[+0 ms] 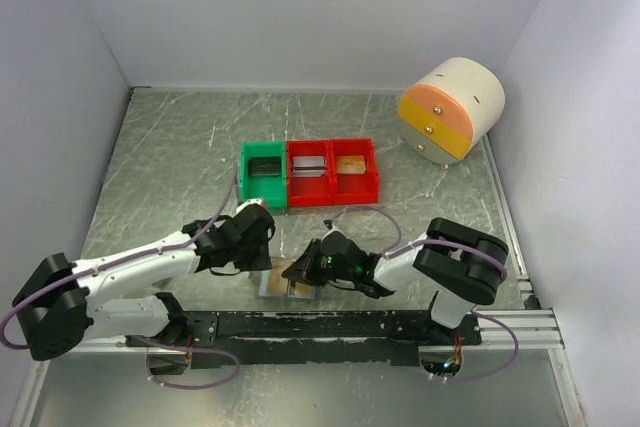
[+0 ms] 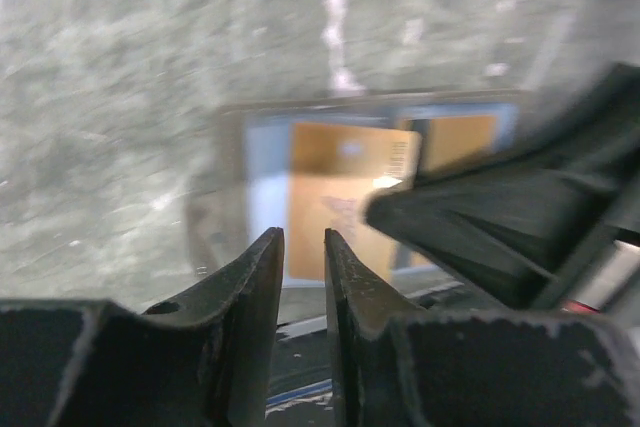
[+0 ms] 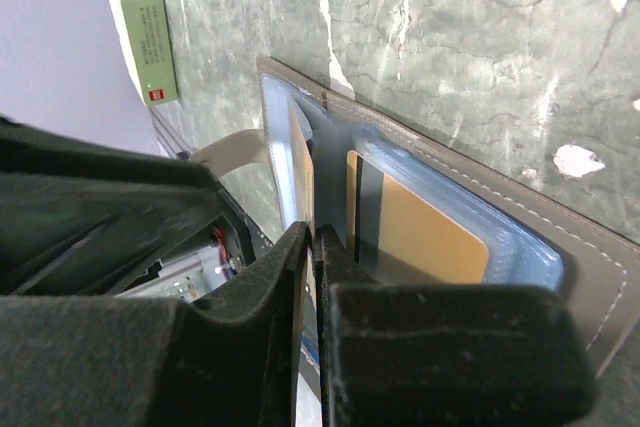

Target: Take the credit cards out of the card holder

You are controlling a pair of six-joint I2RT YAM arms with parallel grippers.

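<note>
- Nothing is out yet, as far as I can see: the card holder (image 1: 272, 285) lies open and flat at the lower middle of the top view, between my two arms.
- In the left wrist view both credit cards (image 2: 335, 197) sit in the pale blue pockets, one per panel.
- My left gripper (image 2: 300, 247) hovers just at the holder's far left corner, with a narrow gap between the jaws and nothing in it.
- My right gripper (image 3: 308, 237) is down at the holder's centre fold with only a slit between the jaws; I cannot tell whether it pinches a card edge.
- I judge that both cards are left to pull.
- The table (image 1: 180, 167) is grey-green marbled sheet, boxed in by plain white walls (image 1: 300, 7).
- Green and red bins (image 1: 310, 172) stand mid-frame, a round drawer unit (image 1: 450, 107) at the upper right, and a small pale box (image 3: 140, 27) lies near the holder.
</note>
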